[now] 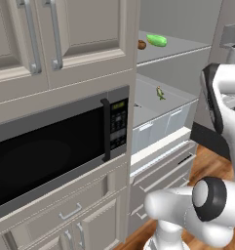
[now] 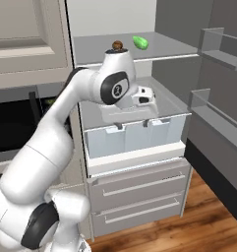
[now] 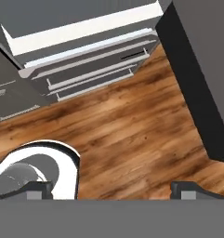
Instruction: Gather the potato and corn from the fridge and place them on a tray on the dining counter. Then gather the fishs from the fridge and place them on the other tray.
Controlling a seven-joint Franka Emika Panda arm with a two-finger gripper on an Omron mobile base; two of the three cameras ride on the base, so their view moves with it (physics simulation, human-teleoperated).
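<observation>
The corn (image 1: 157, 40) lies on the upper shelf (image 1: 187, 48) of the open fridge (image 1: 187, 97), a bright green cob set toward the back; in the right base view it is seen at (image 2: 140, 42). Just to its left sits the potato (image 1: 142, 45), a small brown lump near the shelf's left edge, also seen at (image 2: 117, 46), where it is partly hidden behind the arm's upper joint. The two are close together but not touching.

One level down, a small olive-grey fish (image 1: 160, 93) rests on the shelf above the clear-fronted drawer (image 1: 163, 128) — well apart from the corn and potato. Below the drawer, grey pull-out drawers (image 2: 139, 194) with bar handles are stacked down to the wooden floor (image 2: 203, 226). The fridge door (image 2: 218, 113) is swung open on the right, with clear bins on its inner side.

To the left of the fridge, a black-fronted microwave (image 1: 50, 156) is built in beneath pale cabinet doors (image 1: 50, 34).

The gripper (image 3: 108, 188) is pointed down at the floor in front of the lower drawers; its two dark fingertips (image 3: 190, 188) are spread wide at the bottom of the hand view, and nothing is held between them.
</observation>
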